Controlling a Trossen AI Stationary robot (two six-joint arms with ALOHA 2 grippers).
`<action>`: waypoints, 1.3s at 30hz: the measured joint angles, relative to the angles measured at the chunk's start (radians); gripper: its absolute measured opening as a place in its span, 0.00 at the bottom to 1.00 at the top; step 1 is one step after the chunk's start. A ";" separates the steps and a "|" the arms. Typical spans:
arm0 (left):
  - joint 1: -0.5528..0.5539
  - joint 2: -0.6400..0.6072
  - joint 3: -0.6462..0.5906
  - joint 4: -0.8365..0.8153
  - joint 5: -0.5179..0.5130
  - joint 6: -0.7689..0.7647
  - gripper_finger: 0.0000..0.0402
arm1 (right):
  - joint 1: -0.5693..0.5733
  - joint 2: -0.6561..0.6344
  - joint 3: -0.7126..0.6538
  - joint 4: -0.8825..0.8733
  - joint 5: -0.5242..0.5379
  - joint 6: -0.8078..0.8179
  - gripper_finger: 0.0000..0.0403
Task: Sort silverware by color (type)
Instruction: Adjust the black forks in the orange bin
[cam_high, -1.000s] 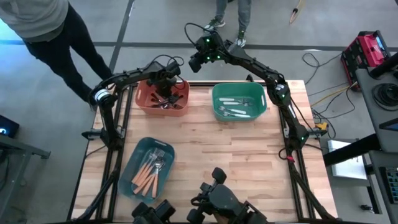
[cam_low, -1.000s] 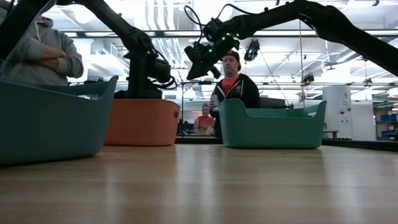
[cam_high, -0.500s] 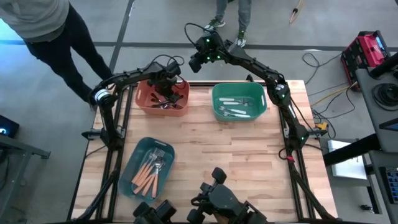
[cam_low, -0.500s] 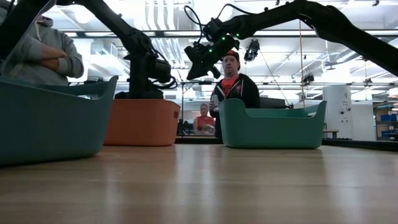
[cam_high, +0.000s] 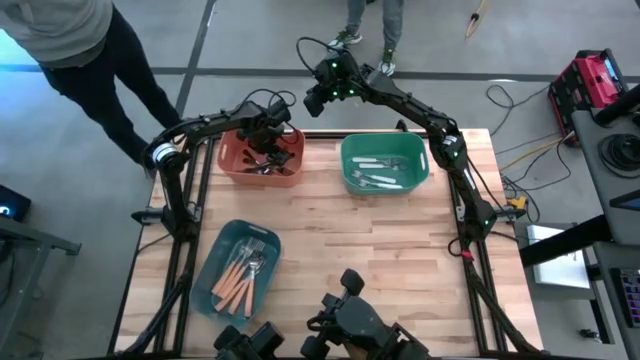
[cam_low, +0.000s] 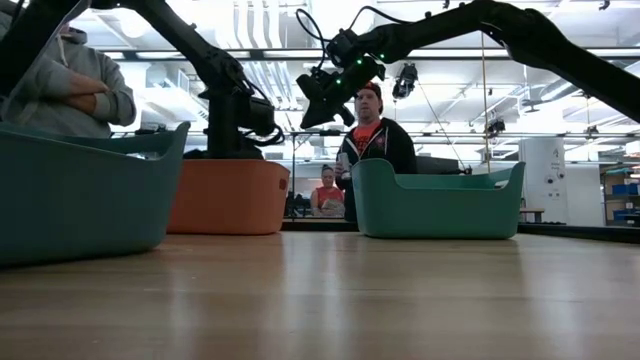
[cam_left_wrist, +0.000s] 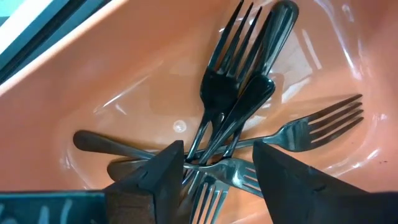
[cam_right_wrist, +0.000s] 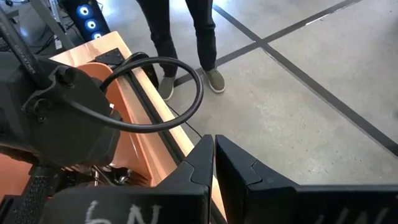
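Several black forks (cam_left_wrist: 233, 93) lie crossed on the floor of the orange bin (cam_high: 228, 160) at the table's far left. My left gripper (cam_left_wrist: 217, 158) reaches down into that bin, open, one finger on each side of the place where the fork handles cross; I cannot tell whether it touches them. White-handled silverware (cam_high: 380, 172) lies in the green bin (cam_high: 350, 150) at the far middle. Orange-handled forks (cam_high: 240, 278) lie in the teal bin (cam_high: 215, 250) at the near left. My right gripper (cam_high: 312, 103) hangs shut and holds nothing, high beyond the table's far edge.
One person (cam_high: 90, 50) stands beyond the table's far left corner, and others (cam_low: 375, 140) stand behind the far edge. The wooden tabletop (cam_high: 380, 250) lies bare at the middle and right. The right arm (cam_high: 420, 115) runs above the green bin's far side.
My left gripper has opened inside the orange bin while its arm has kept its place.
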 joint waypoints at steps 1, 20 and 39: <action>0.000 0.000 0.000 0.000 0.000 -0.003 0.44 | 0.000 0.000 0.000 0.000 0.000 0.000 0.02; -0.001 0.000 -0.002 0.011 -0.013 -0.011 0.44 | 0.000 0.000 0.000 0.000 0.000 -0.003 0.02; -0.005 0.022 -0.020 -0.026 0.078 -0.011 0.44 | 0.000 -0.001 0.000 -0.001 0.000 -0.003 0.02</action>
